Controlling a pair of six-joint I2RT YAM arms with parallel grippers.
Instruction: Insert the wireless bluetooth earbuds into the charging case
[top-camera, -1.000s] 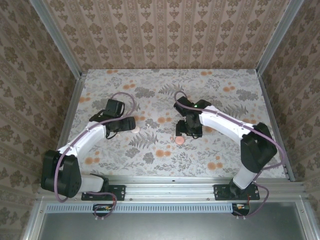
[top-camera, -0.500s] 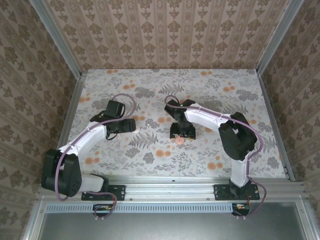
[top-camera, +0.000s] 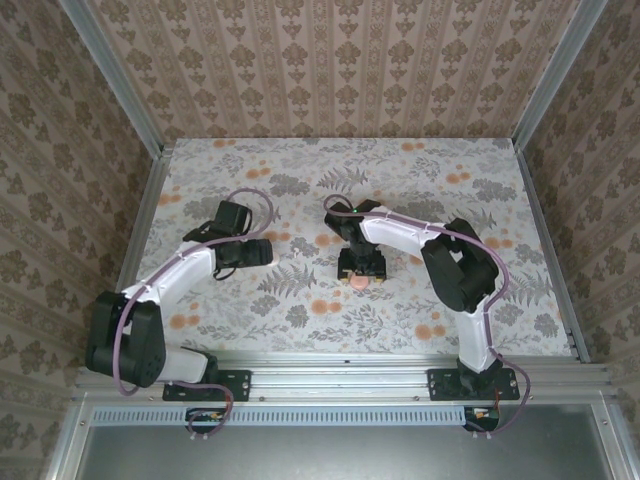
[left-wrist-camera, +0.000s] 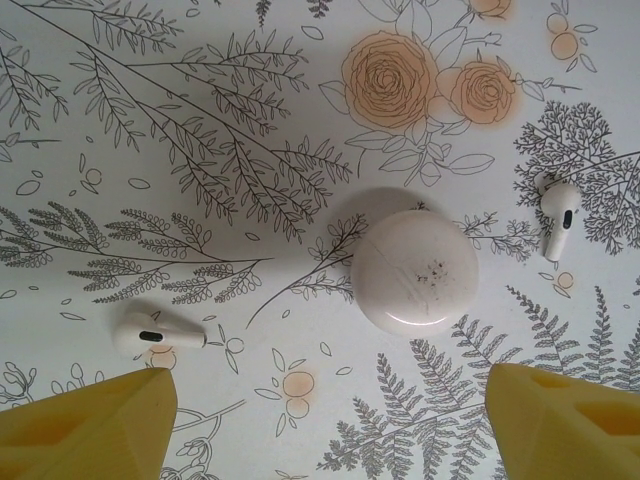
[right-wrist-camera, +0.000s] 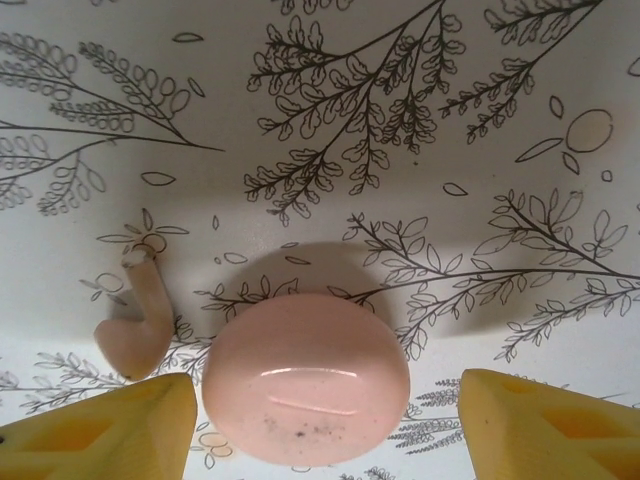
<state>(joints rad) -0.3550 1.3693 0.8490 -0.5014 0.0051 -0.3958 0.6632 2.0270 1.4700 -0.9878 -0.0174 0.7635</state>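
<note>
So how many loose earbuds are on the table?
3. The left white earbud and right white earbud flank the white case in the left wrist view; the pink earbud lies just left of the pink case. More may be hidden.

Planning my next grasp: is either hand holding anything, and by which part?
Nothing held. Left hand open near white case; right hand open, flanking pink case.

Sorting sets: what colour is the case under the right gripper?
Pink case, clearest in right wrist view.
</note>
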